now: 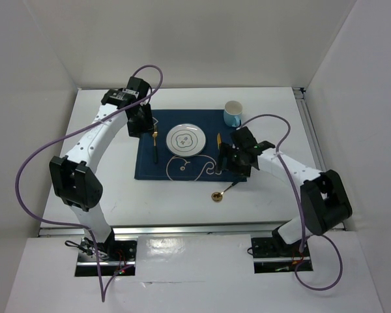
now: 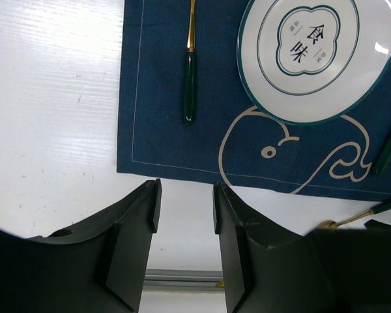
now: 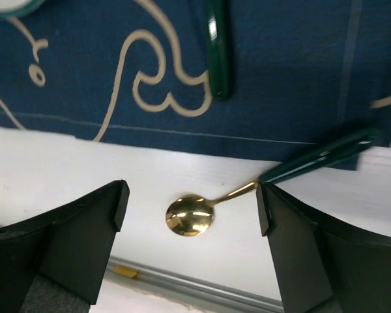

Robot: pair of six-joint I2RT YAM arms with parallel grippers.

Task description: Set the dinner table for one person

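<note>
The white dinner table carries a navy whale placemat. On the mat lie a white plate, a green-handled gold fork to its left and a knife to its right. A gold spoon lies with its bowl on the bare table and its green handle on the mat's front right corner. My left gripper is open and empty above the fork's far end; the fork also shows in the left wrist view. My right gripper is open and empty above the spoon's bowl.
A light blue cup stands at the mat's back right corner. A metal rail runs along the table's front edge. White walls close in the back and both sides. The knife's green handle lies just beyond my right gripper.
</note>
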